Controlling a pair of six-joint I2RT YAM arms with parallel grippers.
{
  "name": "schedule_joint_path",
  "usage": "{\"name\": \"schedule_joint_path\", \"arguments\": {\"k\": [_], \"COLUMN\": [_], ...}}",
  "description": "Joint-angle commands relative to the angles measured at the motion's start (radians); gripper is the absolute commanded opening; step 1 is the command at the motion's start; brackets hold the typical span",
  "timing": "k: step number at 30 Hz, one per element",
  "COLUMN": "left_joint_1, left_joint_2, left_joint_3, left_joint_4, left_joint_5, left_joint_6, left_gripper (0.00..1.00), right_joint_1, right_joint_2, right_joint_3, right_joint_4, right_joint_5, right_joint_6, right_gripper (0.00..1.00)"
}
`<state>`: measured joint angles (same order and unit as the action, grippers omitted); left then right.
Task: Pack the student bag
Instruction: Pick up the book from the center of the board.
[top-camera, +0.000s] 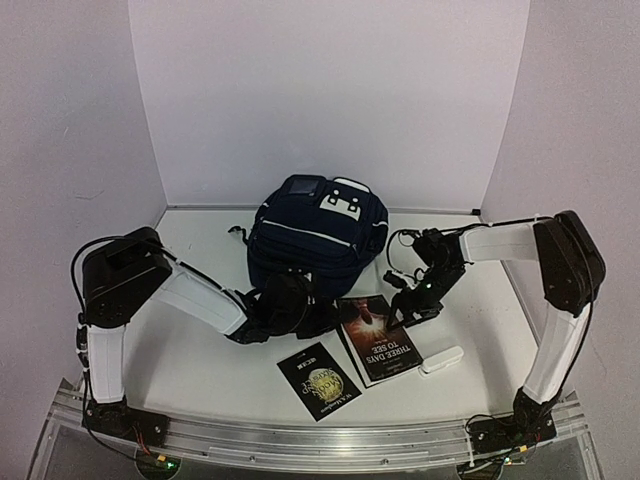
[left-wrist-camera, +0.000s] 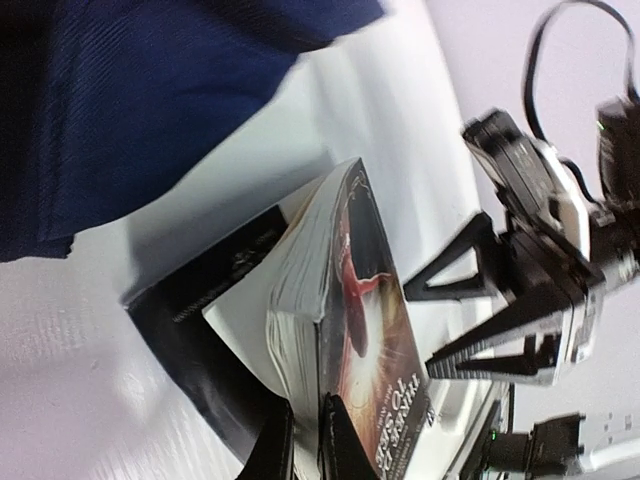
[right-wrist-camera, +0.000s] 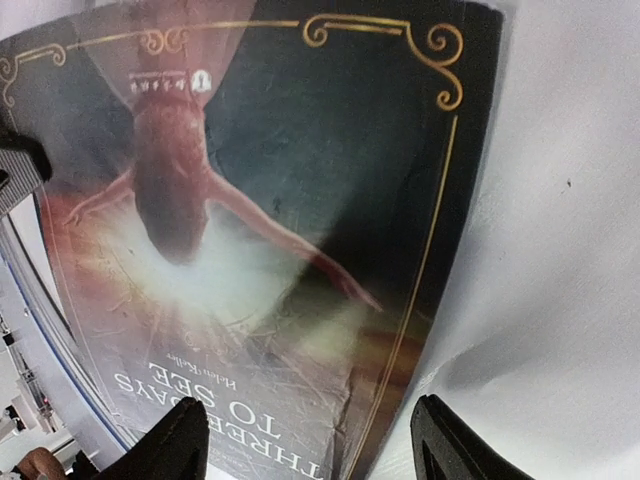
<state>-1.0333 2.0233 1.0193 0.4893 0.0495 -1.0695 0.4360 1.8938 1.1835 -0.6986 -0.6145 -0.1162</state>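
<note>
Black booklet (top-camera: 320, 380) with a gold emblem lies closest to the near edge, flat on the table (top-camera: 200, 360); small white block (top-camera: 441, 360) to its right, kind unclear. Between them the book (top-camera: 378, 335), cover up. Jaws of the left gripper (left-wrist-camera: 303, 415) pinched narrow on its edge; right gripper (right-wrist-camera: 315, 445) jaws wide above the cover. Just behind sits the student bag (top-camera: 318, 228), lower front masked by the left gripper.
</note>
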Motion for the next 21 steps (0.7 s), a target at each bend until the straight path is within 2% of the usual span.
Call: {"name": "schedule_joint_path", "arguments": {"k": [1, 5, 10, 15, 21], "left_joint_1": [-0.009, -0.009, -0.009, -0.009, 0.006], "left_joint_2": [-0.128, -0.177, -0.234, -0.292, -0.320], "left_joint_3": [-0.054, -0.082, -0.096, -0.094, -0.085], "left_joint_4": [0.073, 0.106, 0.130, 0.096, 0.097], "left_joint_5": [0.036, 0.095, 0.198, 0.228, 0.311], "left_joint_6": [0.171, 0.306, 0.475, 0.584, 0.633], "left_gripper": [0.00, 0.00, 0.00, 0.00, 0.00], "right_joint_1": [-0.042, -0.065, -0.066, -0.066, -0.060], "right_joint_2": [-0.115, -0.161, -0.196, -0.225, -0.233], "right_joint_3": [0.013, 0.026, 0.053, 0.058, 0.075], "right_joint_4": [0.006, -0.023, -0.095, -0.191, -0.286], "right_joint_5": [-0.074, -0.153, -0.246, -0.296, -0.392], "right_joint_6": [-0.019, -0.055, -0.134, -0.228, -0.316], "right_gripper": [0.75, 0.87, 0.91, 0.90, 0.83]}}
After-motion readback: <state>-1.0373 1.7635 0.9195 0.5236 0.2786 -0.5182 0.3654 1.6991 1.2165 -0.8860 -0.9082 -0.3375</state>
